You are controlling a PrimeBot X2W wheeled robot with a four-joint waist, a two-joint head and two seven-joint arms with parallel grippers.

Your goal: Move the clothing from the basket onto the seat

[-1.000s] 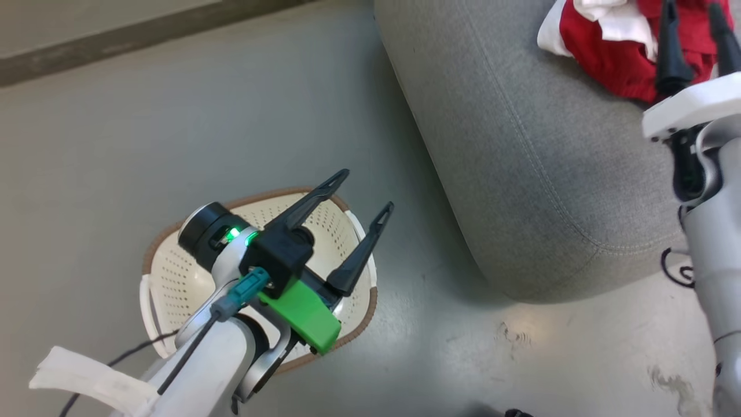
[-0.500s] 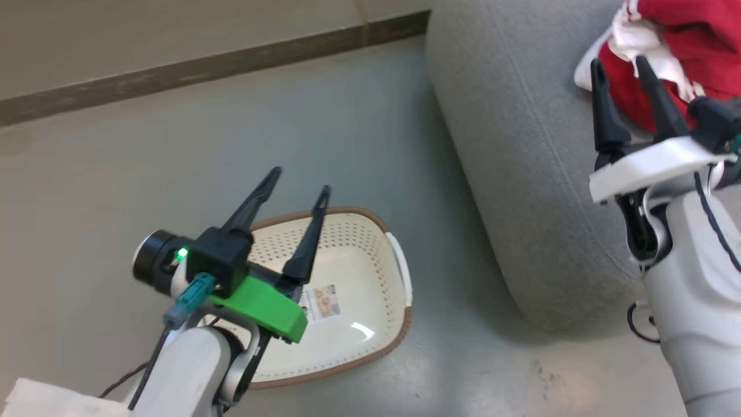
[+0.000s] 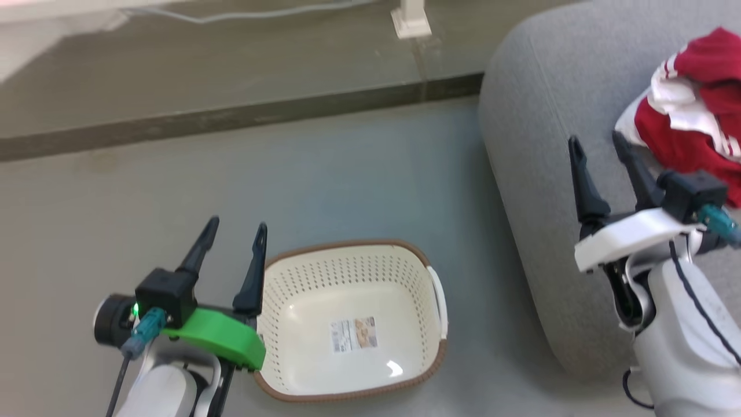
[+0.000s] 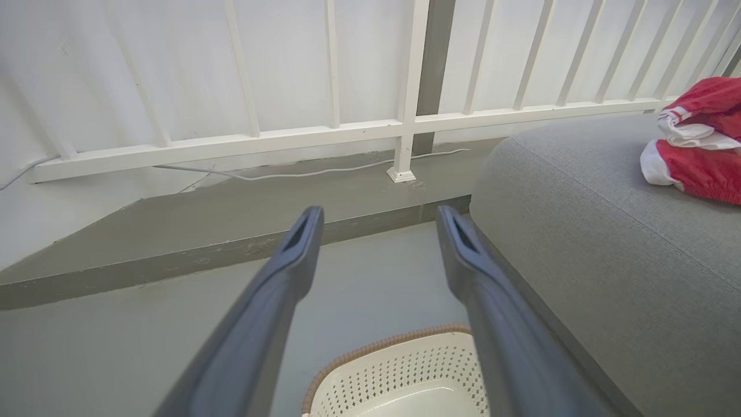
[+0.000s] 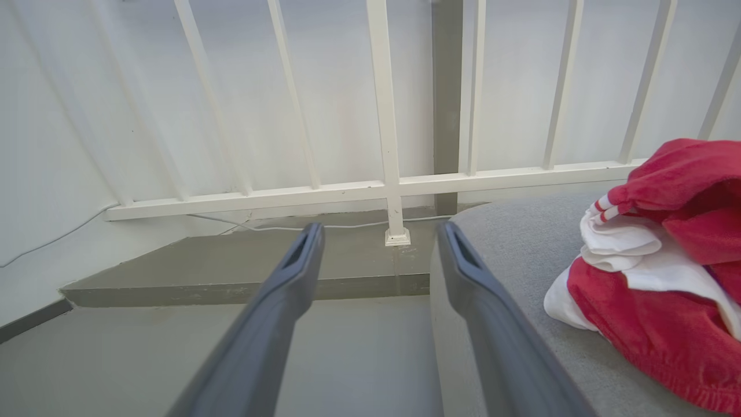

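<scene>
**Left gripper** [image 3: 237, 225]: the two dark fingers stand apart with nothing between them. The unit hangs above the floor [image 3: 324, 174] at the left side of the basket [image 3: 347, 272], fingers pointing away from the robot. In the head view its right finger overlaps the basket's left rim. In the left wrist view the basket's far rim lies below and between the fingers.

**Right gripper** [image 3: 595, 139]: the fingers stand apart with nothing between them. The unit hangs over the left part of the seat [image 3: 538, 174]. Its fingertips are near the clothing [image 3: 689, 121] and clear of it.

**Clothing**: a crumpled red heap with white trim and stripes. It lies on top of the seat, to the right of the right gripper in the head view and in the right wrist view.

**Basket**: it stands upright on the floor, left of the seat and apart from it. Its bare cream bottom shows a label sticker [image 3: 353, 334]. One white handle [image 3: 441, 301] faces the seat.

**Surroundings**: a white railing [image 4: 405, 121] stands on a raised grey step [image 3: 231, 98] beyond the floor. A white cable [image 4: 301, 172] lies along the step at the foot of the railing. The far end of the seat reaches the step
</scene>
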